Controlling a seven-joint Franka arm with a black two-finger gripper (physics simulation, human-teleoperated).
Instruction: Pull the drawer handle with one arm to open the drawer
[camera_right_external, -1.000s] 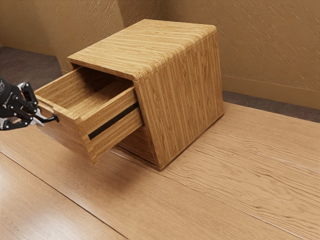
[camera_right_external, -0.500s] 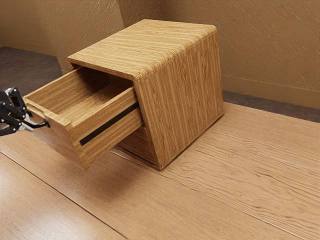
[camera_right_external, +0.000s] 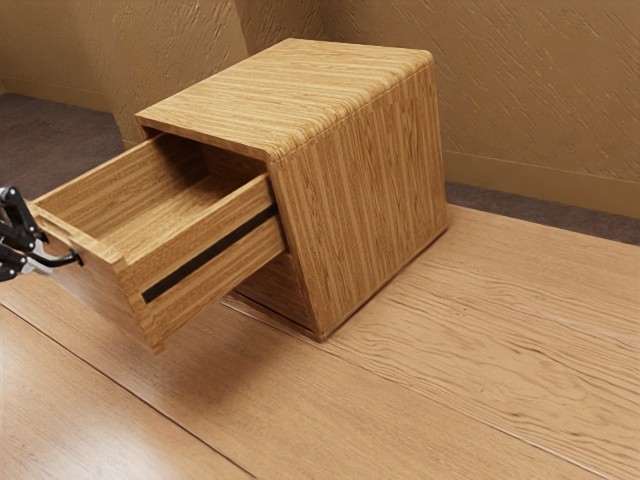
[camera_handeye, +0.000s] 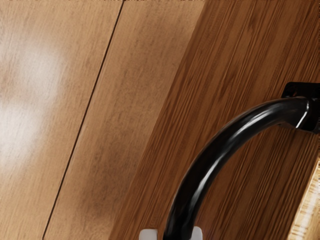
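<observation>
Wooden drawer (camera_right_external: 150, 215) far out of cabinet (camera_right_external: 350, 170), above plank table (camera_right_external: 450, 380); end effector (camera_right_external: 36, 260) clenched on black handle (camera_handeye: 225, 145).

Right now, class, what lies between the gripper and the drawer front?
The curved black handle, bridging gripper and drawer front; the wrist view shows it best.

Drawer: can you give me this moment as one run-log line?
drawer: open, well out of cabinet | handle: black, curved, on drawer front | gripper: shut on handle | task: drawer opened
</observation>
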